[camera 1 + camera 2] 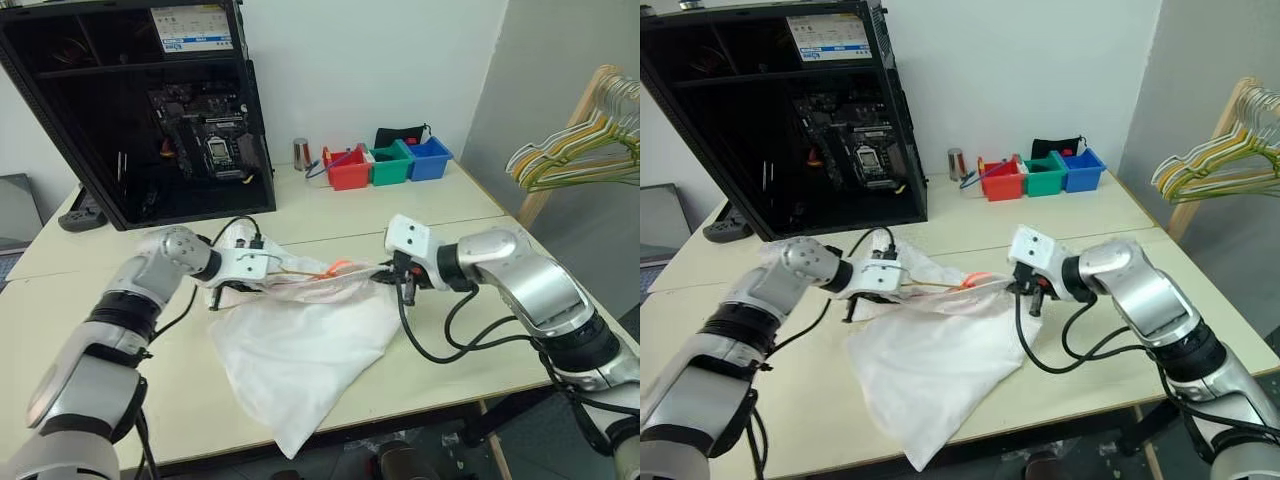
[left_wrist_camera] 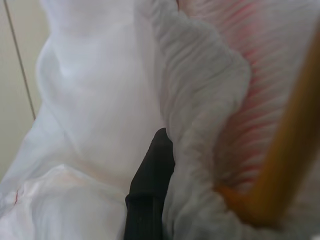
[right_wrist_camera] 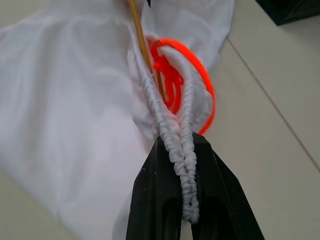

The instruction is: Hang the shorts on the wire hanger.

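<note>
You have the shorts (image 1: 300,350) lifted at the waistband and stretched between both arms, the rest draped down onto the bench (image 1: 470,320). Your right tool (image 3: 184,175) is pinched tight on the gathered elastic, beside an orange cord loop (image 3: 192,75). Your left tool (image 1: 232,290) is pressed together in the fabric at the other end. The wire hanger (image 3: 142,45) already lies along the waistband, seemingly inside it. Left to do, I judge: seat the shorts on it properly and let go
</note>
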{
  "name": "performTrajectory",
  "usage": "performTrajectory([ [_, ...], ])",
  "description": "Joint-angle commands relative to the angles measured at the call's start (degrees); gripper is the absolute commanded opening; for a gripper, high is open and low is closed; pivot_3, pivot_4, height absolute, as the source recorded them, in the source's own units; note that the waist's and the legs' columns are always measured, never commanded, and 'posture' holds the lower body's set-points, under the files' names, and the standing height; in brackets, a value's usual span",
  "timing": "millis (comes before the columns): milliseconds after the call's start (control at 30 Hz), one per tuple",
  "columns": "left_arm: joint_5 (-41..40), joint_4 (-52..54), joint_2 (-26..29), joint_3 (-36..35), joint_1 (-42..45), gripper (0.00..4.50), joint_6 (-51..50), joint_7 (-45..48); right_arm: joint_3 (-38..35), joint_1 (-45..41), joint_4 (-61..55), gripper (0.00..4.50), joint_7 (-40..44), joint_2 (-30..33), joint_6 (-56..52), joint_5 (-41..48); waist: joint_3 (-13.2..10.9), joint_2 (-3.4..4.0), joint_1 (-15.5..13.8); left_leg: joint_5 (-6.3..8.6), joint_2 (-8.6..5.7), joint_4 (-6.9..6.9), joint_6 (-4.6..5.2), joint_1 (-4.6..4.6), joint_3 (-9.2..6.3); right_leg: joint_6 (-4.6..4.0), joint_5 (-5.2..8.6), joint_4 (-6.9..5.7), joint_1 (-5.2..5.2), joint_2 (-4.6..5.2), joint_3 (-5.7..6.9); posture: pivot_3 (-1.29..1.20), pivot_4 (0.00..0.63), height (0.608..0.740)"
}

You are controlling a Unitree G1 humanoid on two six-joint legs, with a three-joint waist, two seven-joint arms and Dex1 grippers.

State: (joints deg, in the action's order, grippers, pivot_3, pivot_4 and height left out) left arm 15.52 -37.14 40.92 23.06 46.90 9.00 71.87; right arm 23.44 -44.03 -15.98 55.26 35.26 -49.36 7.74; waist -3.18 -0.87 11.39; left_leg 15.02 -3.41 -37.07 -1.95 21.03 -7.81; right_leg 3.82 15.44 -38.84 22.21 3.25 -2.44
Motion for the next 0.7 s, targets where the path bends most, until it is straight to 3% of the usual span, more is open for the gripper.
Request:
performTrajectory([
  [33, -1.7, 4.1, -1.9, -2.0, 2.3, 0.00, -4.0, -0.2, 1.7, -0.9, 1.3, 0.02, -1.5, -0.2, 3.5, -2.8, 0.0, -0.01, 0.1, 0.00, 0.00, 0.00, 0.00, 0.01, 0.01, -0.02, -0.01, 0.02, 0.00, 0.00, -0.01, -0.22, 0.000, 0.740],
  [267, -1.6, 5.5, -1.5, -2.7, 2.7, 0.00, -5.6, -0.5, 2.4, -0.5, 4.1, 0.02, 0.7, 4.1, 10.5, -6.4, 0.0, -0.01, 0.7, 0.00, -0.01, 0.01, 0.00, 0.02, 0.01, -0.22, -0.13, 0.02, 0.02, 0.01, -0.01, -0.22, 0.000, 0.740],
  [300, -1.4, 5.2, -1.2, -2.7, 2.5, 0.00, -5.4, -0.7, 2.3, -0.5, 4.3, 0.59, 1.4, 4.8, 11.3, -6.6, 0.0, -0.01, 0.8, 0.00, -0.02, 0.02, 0.00, 0.01, 0.01, -0.22, -0.13, 0.03, 0.01, 0.01, -0.01, -0.22, 0.000, 0.740],
  [367, -1.4, 5.0, -1.1, -2.7, 2.1, 0.00, -5.3, -0.9, 1.9, -0.7, 4.3, 0.82, 2.2, 5.6, 12.0, -6.4, 0.0, 0.00, 0.9, 0.00, -0.01, 0.02, 0.00, 0.01, 0.02, -0.21, -0.12, 0.06, 0.00, 0.01, -0.02, -0.22, 0.000, 0.740],
  [600, -1.5, 4.6, -2.0, -2.7, 2.6, 0.00, -5.7, -1.9, 1.5, -0.4, 2.7, 2.66, 4.7, 8.1, 12.7, -7.0, 0.0, 0.00, 1.2, 0.00, 0.02, 0.03, 0.00, 0.01, 0.01, 0.00, 0.00, 0.07, 0.00, 0.02, -0.01, -0.23, 0.000, 0.740],
  [700, -1.3, 3.5, -2.8, -2.5, 3.5, 0.00, -5.2, -2.5, 1.7, 0.3, 2.7, 3.05, 5.7, 8.9, 10.2, -6.8, 0.0, 0.00, 1.2, 0.00, 0.02, 0.03, 0.00, 0.01, 0.01, 0.00, 0.00, 0.07, 0.00, 0.04, -0.01, -0.23, 0.000, 0.740],
])
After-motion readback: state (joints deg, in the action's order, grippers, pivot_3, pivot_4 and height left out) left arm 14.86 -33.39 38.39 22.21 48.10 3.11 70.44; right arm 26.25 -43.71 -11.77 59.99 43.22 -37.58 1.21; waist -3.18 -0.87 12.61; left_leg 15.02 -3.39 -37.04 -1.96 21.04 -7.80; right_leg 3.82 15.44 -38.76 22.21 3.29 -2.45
